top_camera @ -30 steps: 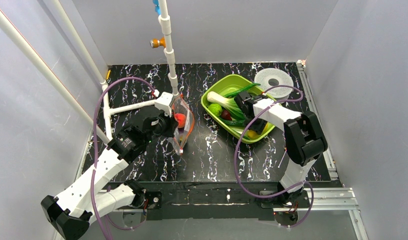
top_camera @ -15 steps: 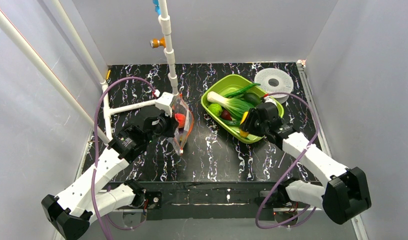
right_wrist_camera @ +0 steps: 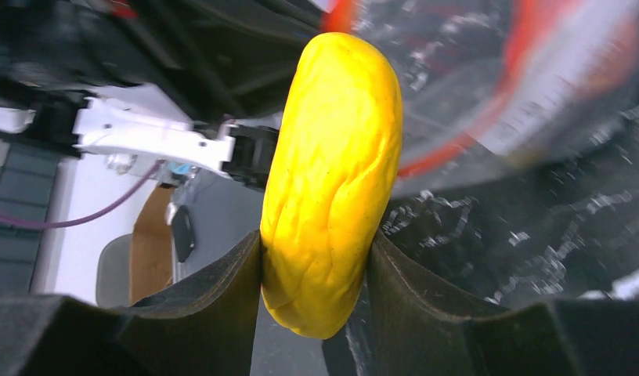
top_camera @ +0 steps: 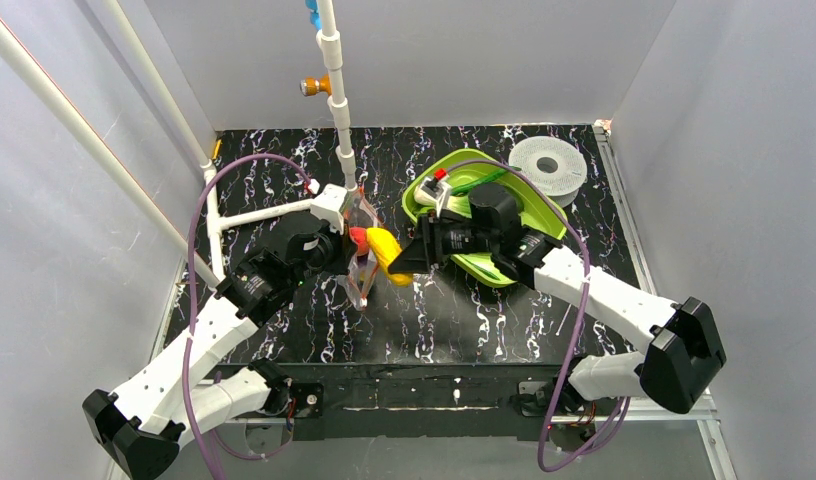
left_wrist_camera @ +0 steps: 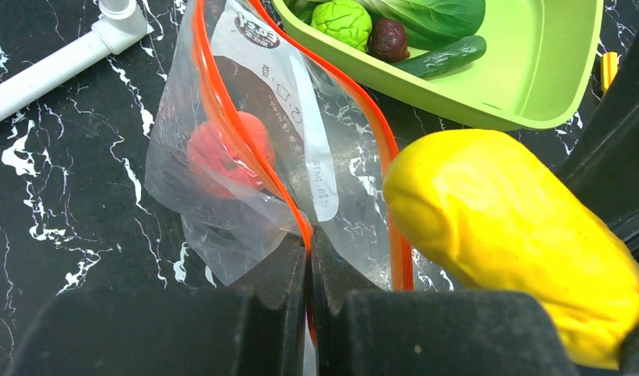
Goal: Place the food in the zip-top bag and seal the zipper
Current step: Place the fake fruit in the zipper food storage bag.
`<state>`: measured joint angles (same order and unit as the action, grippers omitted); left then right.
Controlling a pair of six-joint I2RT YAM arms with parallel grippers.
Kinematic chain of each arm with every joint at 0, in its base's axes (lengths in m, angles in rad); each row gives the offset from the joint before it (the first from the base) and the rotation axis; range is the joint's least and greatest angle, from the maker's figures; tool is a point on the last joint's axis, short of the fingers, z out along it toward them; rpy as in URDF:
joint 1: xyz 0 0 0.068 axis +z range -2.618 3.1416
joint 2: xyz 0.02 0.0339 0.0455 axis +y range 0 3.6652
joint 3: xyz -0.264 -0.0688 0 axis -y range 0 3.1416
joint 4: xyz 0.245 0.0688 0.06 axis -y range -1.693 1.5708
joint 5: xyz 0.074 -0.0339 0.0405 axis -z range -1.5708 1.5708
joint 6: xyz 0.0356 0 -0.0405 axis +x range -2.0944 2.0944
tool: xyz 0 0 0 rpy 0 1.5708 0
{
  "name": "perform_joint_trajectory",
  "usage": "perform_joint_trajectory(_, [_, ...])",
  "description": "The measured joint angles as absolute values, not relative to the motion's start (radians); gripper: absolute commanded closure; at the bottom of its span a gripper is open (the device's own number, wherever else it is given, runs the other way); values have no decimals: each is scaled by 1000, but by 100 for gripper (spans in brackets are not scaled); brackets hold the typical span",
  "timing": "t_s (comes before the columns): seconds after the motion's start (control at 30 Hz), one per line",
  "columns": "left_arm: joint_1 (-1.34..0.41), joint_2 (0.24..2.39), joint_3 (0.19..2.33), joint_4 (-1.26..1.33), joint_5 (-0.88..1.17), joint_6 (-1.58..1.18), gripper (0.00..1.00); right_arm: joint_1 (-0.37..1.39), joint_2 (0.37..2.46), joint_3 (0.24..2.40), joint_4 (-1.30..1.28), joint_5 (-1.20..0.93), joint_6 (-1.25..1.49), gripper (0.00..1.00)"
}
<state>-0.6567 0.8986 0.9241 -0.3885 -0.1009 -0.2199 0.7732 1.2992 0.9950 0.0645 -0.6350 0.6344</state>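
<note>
My left gripper (left_wrist_camera: 309, 258) is shut on the red-orange zipper strip (left_wrist_camera: 222, 102) of the clear zip-top bag (top_camera: 362, 250), holding its mouth open; a red-orange fruit (left_wrist_camera: 219, 150) lies inside. My right gripper (right_wrist_camera: 315, 266) is shut on a long yellow fruit (right_wrist_camera: 332, 172) and holds it right at the bag's mouth (top_camera: 385, 254). The yellow fruit also shows in the left wrist view (left_wrist_camera: 528, 243), beside the zipper's far edge. A round green vegetable (left_wrist_camera: 342, 19), a dark red one (left_wrist_camera: 388, 39), a cucumber (left_wrist_camera: 445, 56) and bok choy (left_wrist_camera: 434, 14) lie in the lime-green tray (left_wrist_camera: 536, 86).
A white pipe frame (top_camera: 274, 210) stands left of the bag, with an upright post (top_camera: 336, 100) behind it. A white perforated disc (top_camera: 547, 162) lies at the back right. The right arm (top_camera: 604, 295) reaches across the tray (top_camera: 424, 185).
My right gripper lifted the yellow fruit out of the tray and carried it left to the bag's mouth. The left gripper and bag stayed put.
</note>
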Motion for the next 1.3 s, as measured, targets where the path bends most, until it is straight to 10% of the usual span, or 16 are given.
perform_joint_trajectory(0.33, [-657, 893, 924, -389, -101, -220, 100, 805, 1429, 1103, 73, -595, 784, 95])
perform_joint_trajectory(0.87, [-657, 877, 924, -389, -101, -220, 100, 815, 1615, 1388, -160, -311, 879, 18])
perform_joint_trajectory(1.3, [-657, 873, 924, -389, -101, -221, 100, 836, 1531, 1347, -283, -193, 776, 19])
